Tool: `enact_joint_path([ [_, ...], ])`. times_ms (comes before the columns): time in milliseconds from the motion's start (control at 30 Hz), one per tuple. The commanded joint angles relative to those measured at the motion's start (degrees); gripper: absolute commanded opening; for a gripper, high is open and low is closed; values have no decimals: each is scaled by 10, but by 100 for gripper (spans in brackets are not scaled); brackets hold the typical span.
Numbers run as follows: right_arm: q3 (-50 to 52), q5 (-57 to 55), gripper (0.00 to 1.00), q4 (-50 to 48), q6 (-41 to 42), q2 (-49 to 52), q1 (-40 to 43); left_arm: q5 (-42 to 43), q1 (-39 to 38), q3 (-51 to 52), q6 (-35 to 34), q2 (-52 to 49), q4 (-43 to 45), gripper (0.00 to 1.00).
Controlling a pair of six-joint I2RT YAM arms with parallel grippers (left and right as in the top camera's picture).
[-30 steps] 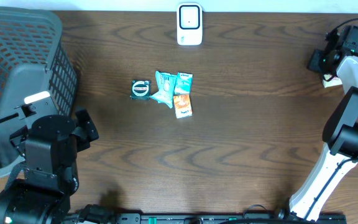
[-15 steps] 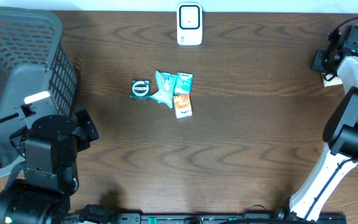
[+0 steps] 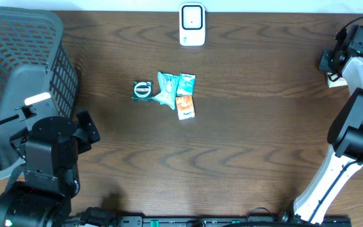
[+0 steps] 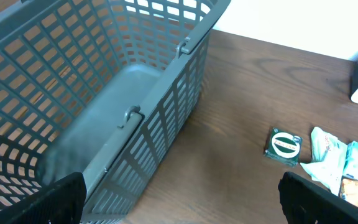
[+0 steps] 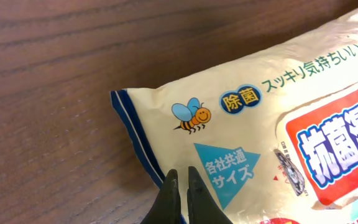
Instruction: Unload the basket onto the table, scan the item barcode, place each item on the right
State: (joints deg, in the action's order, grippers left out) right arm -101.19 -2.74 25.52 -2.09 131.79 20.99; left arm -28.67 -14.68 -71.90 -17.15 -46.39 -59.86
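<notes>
Pickup step, no hold yet: right gripper (image 5: 179, 177), tips pressed together over pack (image 5: 260, 118) just beneath; next likely needs spreading, grasping, carrying to scanner (image 3: 192, 24) well apart.

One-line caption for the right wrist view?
Right gripper, jaws shut, over a cream bee-printed packet lying on the wooden table.

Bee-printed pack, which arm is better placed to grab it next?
Right, likely: the right pincer, shut, hovers at the bee-printed pack; the left pincer, open, sits by the basket across the table.
</notes>
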Motion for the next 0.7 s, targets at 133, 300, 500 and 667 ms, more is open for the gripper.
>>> enact_joint_path([
  [133, -2, 116, 4, 6, 53, -56, -2, -5, 1, -5, -1, 0, -1, 98],
  [300, -2, 303, 26, 21, 54, -102, -22, -5, 1, -5, -1, 0, -1, 98],
  [500, -2, 429, 56, 124, 81, -104, -72, -5, 1, -5, -1, 0, -1, 98],
  [667, -2, 427, 69, 269, 80, -104, -141, -5, 1, -5, -1, 0, -1, 98],
])
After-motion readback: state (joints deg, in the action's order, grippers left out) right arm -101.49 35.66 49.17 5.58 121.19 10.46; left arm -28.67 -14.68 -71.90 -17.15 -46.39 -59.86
